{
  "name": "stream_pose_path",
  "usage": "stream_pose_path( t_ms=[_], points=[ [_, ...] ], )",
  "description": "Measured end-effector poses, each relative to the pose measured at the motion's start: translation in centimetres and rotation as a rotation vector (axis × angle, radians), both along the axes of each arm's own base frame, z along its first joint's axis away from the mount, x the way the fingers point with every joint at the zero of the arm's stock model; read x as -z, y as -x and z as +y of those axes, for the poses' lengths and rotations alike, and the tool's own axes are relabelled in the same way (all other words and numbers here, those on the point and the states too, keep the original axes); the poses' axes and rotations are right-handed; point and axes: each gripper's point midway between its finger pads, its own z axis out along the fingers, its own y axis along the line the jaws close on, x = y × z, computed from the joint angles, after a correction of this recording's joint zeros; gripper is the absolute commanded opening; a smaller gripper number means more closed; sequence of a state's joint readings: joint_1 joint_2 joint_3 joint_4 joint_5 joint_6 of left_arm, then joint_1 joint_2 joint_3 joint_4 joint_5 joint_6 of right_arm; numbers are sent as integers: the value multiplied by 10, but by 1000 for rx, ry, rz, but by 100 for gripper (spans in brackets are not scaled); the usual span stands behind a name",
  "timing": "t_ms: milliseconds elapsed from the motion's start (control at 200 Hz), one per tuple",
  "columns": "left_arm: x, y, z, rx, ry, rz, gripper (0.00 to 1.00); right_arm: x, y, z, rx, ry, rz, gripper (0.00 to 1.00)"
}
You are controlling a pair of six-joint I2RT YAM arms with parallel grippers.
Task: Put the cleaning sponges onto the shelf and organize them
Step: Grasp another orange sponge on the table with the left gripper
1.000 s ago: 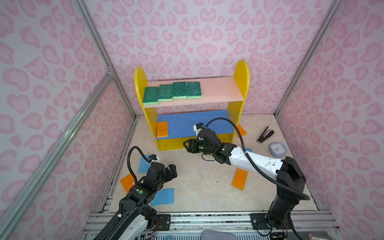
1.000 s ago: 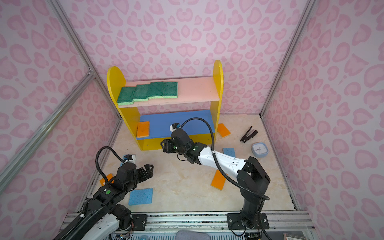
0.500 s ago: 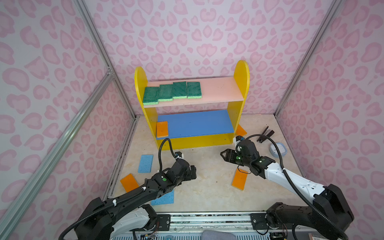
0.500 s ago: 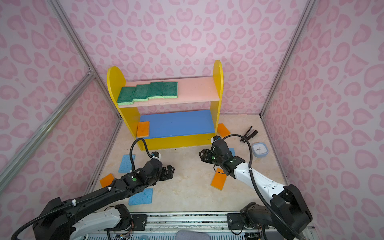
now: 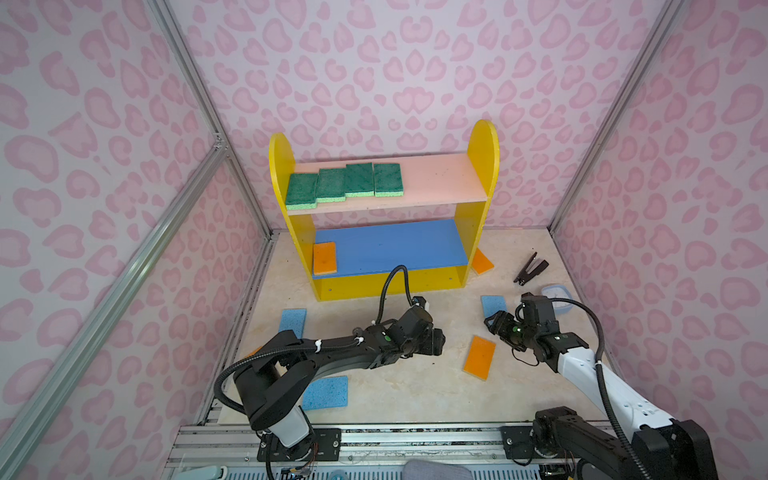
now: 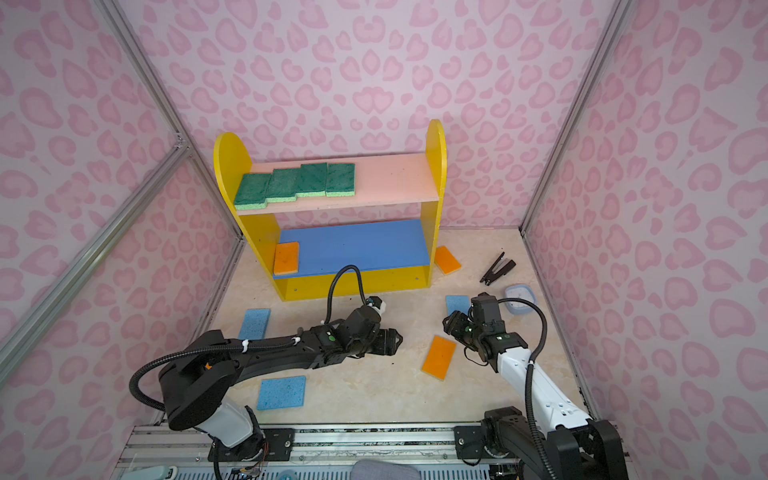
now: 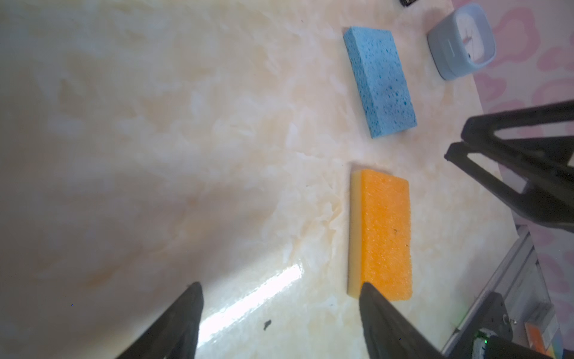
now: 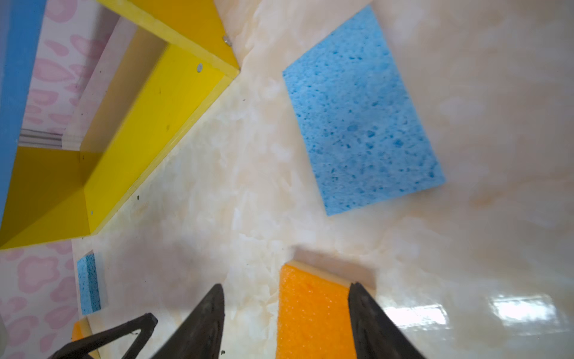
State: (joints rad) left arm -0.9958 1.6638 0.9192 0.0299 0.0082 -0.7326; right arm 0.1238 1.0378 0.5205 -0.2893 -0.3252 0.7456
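While hanging low over the marble floor (image 5: 395, 399), left gripper (image 5: 436, 343): showing jaws apart, gripping nothing, facing floor orange sponge (image 5: 480, 357).
Right gripper (image 5: 494, 324): hovering over that sponge's shelf-side end, jaws spread, clamping nothing.
Shelf (image 5: 345, 289): standing against the back wall (image 5: 374, 83).
Green sponges (image 5: 331, 185): lying four abreast on the pink upper board's (image 5: 436, 178) left half.
Shelved orange sponge (image 5: 324, 257): resting at the blue middle board's (image 5: 395, 245) left end.
Side orange sponge (image 5: 482, 261): lying just beside the shelf's right panel (image 5: 482, 166).
Blue sponges (image 5: 292, 321): lying scattered on the marble floor, three showing.
Clock (image 7: 459, 40), stapler (image 5: 530, 268): sitting near the right wall (image 5: 685, 208).
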Motion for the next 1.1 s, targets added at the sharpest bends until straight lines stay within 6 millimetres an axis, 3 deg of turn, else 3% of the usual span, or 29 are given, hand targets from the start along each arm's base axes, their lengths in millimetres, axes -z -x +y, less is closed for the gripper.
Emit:
stream_pose_path(
  t_ms=[145, 450, 895, 1040, 1105],
  points=[
    [11, 16, -36, 116, 13, 35, 70, 6, 7, -16, 55, -36, 9, 64],
    [28, 35, -81, 246, 17, 74, 57, 11, 13, -26, 79, -72, 10, 64],
    [51, 33, -104, 270, -6, 111, 38, 14, 17, -26, 68, -93, 9, 64],
    [54, 33, -108, 269, 3, 129, 10, 9, 16, -25, 59, -94, -8, 64],
    [53, 33, -108, 268, 5, 130, 4, 5, 15, -24, 47, -97, -24, 64]
  ],
)
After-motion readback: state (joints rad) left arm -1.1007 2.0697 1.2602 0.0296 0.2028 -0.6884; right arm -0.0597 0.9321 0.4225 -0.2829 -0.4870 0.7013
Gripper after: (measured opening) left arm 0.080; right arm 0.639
